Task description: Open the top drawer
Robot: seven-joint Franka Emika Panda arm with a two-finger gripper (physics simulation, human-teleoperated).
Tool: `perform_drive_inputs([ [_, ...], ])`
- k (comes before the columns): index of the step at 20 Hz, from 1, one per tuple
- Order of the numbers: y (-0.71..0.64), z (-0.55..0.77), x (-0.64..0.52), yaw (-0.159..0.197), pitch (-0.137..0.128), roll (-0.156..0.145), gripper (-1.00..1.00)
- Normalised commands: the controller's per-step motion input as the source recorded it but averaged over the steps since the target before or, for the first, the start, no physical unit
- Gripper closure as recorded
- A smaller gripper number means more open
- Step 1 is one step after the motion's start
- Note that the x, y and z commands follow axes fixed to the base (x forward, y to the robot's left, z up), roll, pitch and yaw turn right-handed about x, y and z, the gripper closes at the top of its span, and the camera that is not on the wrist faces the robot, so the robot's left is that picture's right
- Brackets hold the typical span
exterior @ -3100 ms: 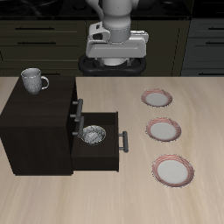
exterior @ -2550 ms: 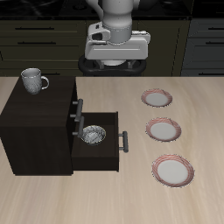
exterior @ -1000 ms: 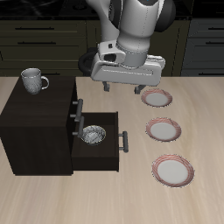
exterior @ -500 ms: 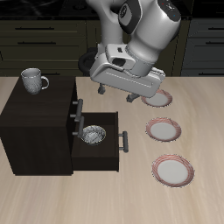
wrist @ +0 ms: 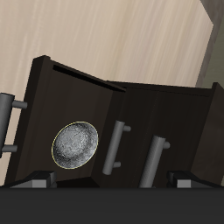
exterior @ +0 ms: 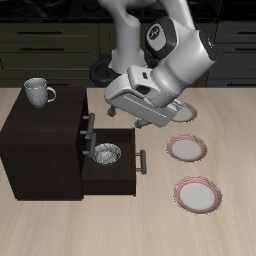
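The black-brown cabinet (exterior: 40,145) stands on the table. The top drawer (exterior: 84,117) is closed, and its grey bar handle (exterior: 89,119) also shows in the wrist view (wrist: 156,157). The like-looking drawer below is closed too, with its handle (wrist: 114,147) beside it. The lowest drawer (exterior: 110,172) is pulled out and holds a grey bowl (exterior: 105,153), which the wrist view also shows (wrist: 76,144). My gripper (exterior: 133,119) is open and empty. It is tilted toward the cabinet front, a little above and beside the handles, touching nothing.
A grey mug (exterior: 38,91) stands on the cabinet top. Three pink-rimmed plates lie in a row beside the cabinet: one (exterior: 186,114) partly hidden by my arm, one (exterior: 187,149) in the middle, and one (exterior: 197,193) near the front edge. The open drawer's handle (exterior: 142,160) juts out.
My arm has come down and forward from the table's back and tilted, bringing the open gripper close to the cabinet front. The drawers, mug and plates have not moved.
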Motion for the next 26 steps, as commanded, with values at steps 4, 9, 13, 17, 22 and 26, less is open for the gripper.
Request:
perform_drive_inputs([
  [4, -0.09, -0.07, -0.01, 0.007, 0.029, -0.13, -1.0],
  [9, -0.4, 0.04, 0.01, -0.024, 0.02, -0.125, -1.0],
  [13, -0.19, -0.15, 0.03, -0.038, 0.038, -0.015, -1.0],
  [17, -0.17, -0.2, 0.04, -0.018, 0.032, -0.028, -1.0],
  [22, -0.21, -0.29, 0.01, -0.035, 0.054, -0.052, -1.0],
  [26, -0.67, -0.43, -0.01, -0.099, 0.139, -0.161, -1.0],
])
